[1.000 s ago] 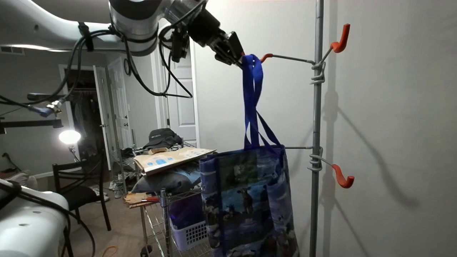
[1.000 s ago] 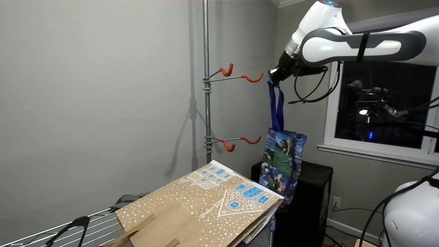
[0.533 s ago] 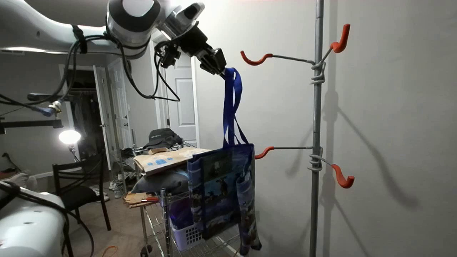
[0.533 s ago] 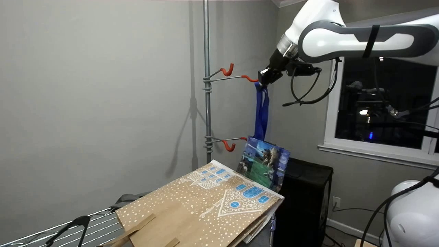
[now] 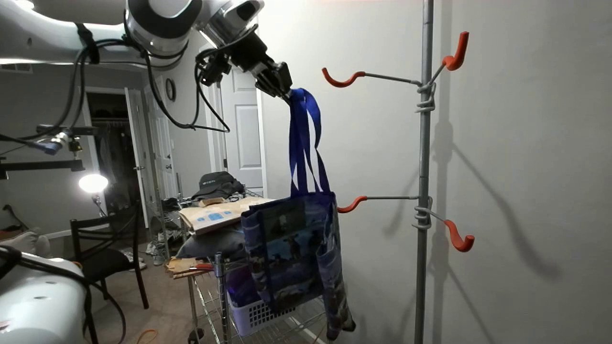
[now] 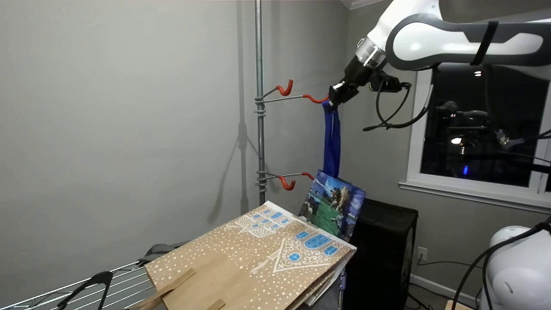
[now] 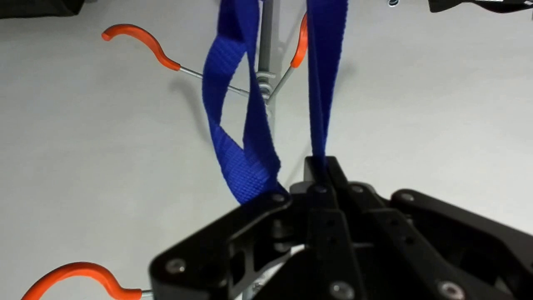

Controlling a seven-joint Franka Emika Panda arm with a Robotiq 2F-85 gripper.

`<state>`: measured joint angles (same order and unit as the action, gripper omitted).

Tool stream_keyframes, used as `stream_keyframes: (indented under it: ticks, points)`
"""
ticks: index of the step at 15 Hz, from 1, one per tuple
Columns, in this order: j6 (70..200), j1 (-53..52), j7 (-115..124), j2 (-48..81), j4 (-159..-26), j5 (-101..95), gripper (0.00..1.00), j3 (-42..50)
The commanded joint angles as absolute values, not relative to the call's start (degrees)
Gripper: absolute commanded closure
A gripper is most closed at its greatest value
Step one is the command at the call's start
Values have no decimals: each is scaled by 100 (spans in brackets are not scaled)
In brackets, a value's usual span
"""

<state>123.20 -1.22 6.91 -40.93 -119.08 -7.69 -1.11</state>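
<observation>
I have the gripper clamped on the blue straps, and below it the bag, printed with cows and a green field, hangs slightly tilted near a corner of the shelf. Orange hooks stick out from a pole nearby, and a paper bag on the shelf hides its lower part in an exterior view.

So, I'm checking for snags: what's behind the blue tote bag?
In an exterior view, a wire rack, basket and red hook show past the tote bag, which there covers the hook's tip and part of the basket.
</observation>
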Motion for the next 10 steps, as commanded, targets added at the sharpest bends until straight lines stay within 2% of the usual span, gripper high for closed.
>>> stream_keyframes:
  ticks: [1, 10]
  points:
    - [12311, -12, 626, -4081, -11886, -675, 98, -176]
    - [12341, -232, 530, -4299, -11802, -642, 99, -386]
